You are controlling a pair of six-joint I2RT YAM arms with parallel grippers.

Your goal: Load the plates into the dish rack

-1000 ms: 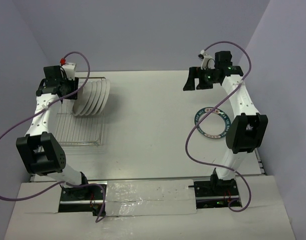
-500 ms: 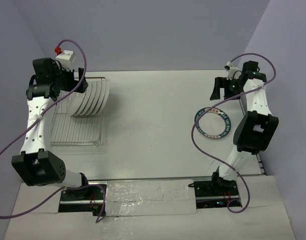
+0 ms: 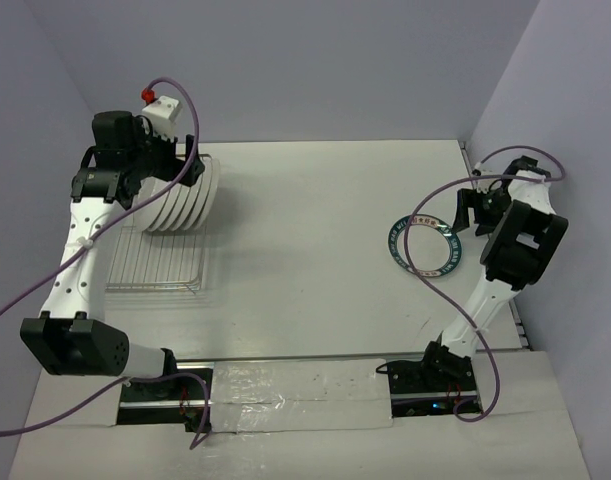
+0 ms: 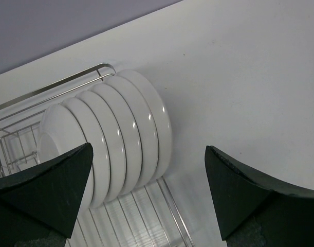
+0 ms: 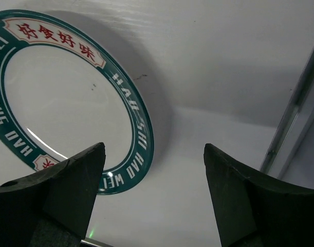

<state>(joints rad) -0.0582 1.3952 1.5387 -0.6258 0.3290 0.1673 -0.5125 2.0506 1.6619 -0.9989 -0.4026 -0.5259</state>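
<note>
Table (image 3: pixel 305 230) is mostly bare white, w/ purple-grey walls on three sides. The dish rack (image 3: pixel 155 255) sits far-left. The racked plates (image 3: pixel 185 195) stand on edge at its far end, packed face to face. About six, but rims overlap, so the count is shaky. Their faces are turned away, so only white backs show and no pattern is readable. Left gripper (image 3: pixel 188 165) hangs above and just beside that stack, jaws wide, nothing between them. In the left wrist view its dark fingers (image 4: pixel 49 185) cut off the rack's near portion and the lowest plate edges. The last plate (image 3: pixel 422 246) lies flat on the right side, well apart from the rack. It has a teal rim w/ white lettering and red characters. Right gripper (image 3: pixel 472 212) is over the table by that plate's far-right rim, jaws spread wide, gripping nothing. Can't tell if it's touching. A purple cable (image 3: pixel 426 205) loops across the plate's left rim in the top view. In the right wrist view a metal rail (image 5: pixel 293 118) runs along the table edge close beside the gripper, and the plate's left part is out of frame.
</note>
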